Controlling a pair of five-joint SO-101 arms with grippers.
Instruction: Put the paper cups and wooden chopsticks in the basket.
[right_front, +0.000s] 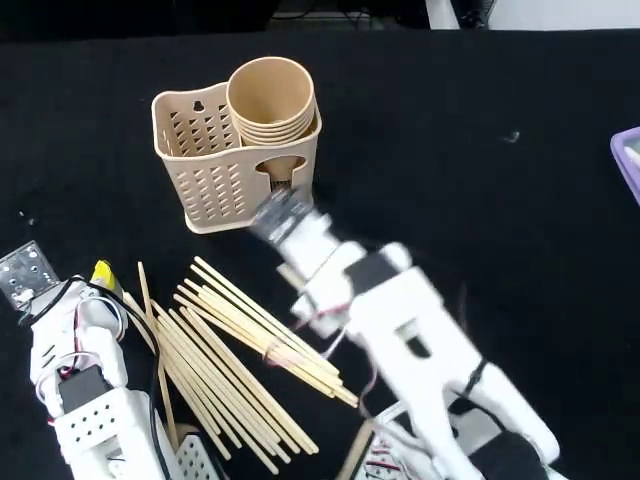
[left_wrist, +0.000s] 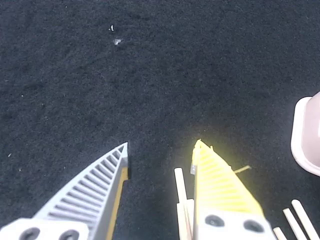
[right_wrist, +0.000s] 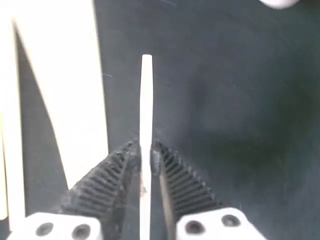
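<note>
Right gripper: closed on one chopstick, which projects past the fingertips; sits low over the tabletop beside the pile.
Left gripper: jaws apart, nothing between them, low over the tabletop at the edge of the pile.
Loose chopsticks: fanned flat on the tabletop between the two arms.
Basket: upright, beyond the pile.
Paper cups: nested stack, standing inside the basket.

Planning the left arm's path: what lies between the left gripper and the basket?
Only bare black tablecloth, as the high view shows, between left gripper and basket.
</note>
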